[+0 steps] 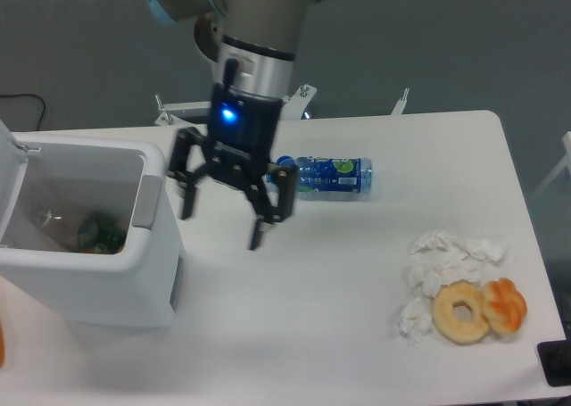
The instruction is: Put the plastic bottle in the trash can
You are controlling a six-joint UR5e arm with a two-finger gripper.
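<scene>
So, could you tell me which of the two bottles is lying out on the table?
The blue-labelled bottle, lying on its side behind the open gripper. The clear plastic bottle is inside the trash can.

I see the trash can (85, 272) at the table's (321, 335) left edge, the plastic bottle (94, 232) lying inside it. My gripper (220, 227) hangs just right of the can, fingers spread. Behind it lies a capped bottle (330, 176) on its side. Far right front: crumpled tissues (442, 259), with a doughnut (477, 310) touching them and a bread roll beside it.
</scene>
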